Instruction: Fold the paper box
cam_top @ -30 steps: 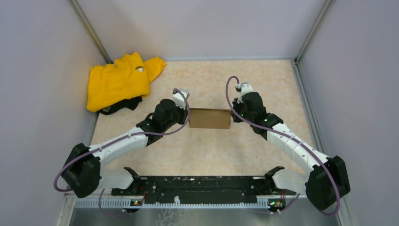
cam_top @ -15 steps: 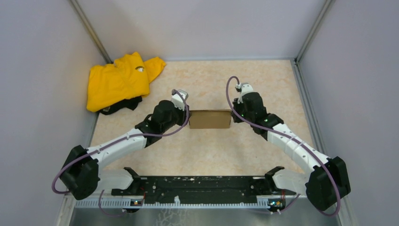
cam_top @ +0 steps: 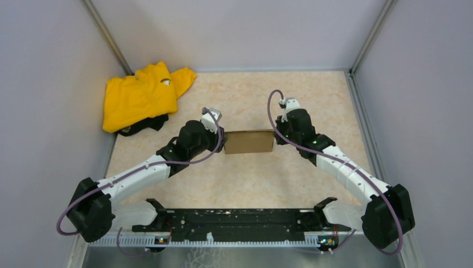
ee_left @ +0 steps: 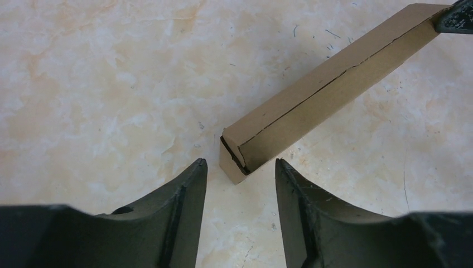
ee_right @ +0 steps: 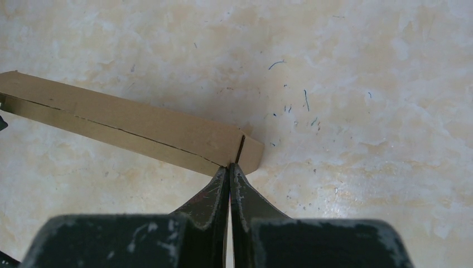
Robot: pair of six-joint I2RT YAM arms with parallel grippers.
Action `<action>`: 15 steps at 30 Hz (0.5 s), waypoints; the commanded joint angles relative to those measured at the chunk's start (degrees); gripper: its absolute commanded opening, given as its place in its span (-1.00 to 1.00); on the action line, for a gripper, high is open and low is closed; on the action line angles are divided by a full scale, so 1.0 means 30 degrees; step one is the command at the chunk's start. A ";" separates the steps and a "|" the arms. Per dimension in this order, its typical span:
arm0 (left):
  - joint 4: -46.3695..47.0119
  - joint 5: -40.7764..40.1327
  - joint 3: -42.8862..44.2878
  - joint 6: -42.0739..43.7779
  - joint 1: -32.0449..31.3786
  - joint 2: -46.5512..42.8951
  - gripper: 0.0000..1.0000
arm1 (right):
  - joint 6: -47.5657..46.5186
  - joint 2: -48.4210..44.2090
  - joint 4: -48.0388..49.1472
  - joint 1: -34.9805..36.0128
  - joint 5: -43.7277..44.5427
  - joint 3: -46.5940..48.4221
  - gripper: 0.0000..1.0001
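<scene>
Cardboard, plain and brown: the paper box (cam_top: 249, 141) lies near the middle of the marbled table (cam_top: 240, 178), closed into a long, flat slab with its seams showing as dark lines. The left gripper (cam_top: 222, 139) sits at the box's 9 o'clock end and the right gripper (cam_top: 274, 137) at its 3 o'clock end, so the box is bracketed between the two arms.

In the left wrist view the left gripper (ee_left: 240, 163) has its fingers (ee_left: 189, 190) spread, one on either side of the box's (ee_left: 329, 84) end corner, and neither touches the cardboard. This looks like a stand-off that leaves the end flap free.

In the right wrist view the right gripper (ee_right: 230, 167) has its fingers pressed together with nothing between them. Their tips rest against the near edge of the box (ee_right: 128, 131), beside the end seam. It probably serves as a blunt pusher, holding the tucked flap in and stopping the box from sliding.

The yellow garment (cam_top: 142, 97) lies well apart at 10 o'clock, clear of the work.
</scene>
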 commanded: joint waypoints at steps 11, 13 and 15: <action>0.0732 0.0442 0.0223 -0.0621 0.0072 -0.2154 -0.61 | 0.0154 0.0471 -0.0551 0.0311 0.0025 0.0875 -1.00; 0.0619 0.0554 0.0674 -0.0687 0.0045 -0.2224 -0.74 | 0.0169 0.0501 -0.0550 0.0311 0.0028 0.0852 -1.00; 0.0982 0.0830 0.0942 -0.0871 0.0048 -0.2217 -0.75 | 0.0223 0.0477 -0.0466 0.0311 -0.0013 0.0774 -1.00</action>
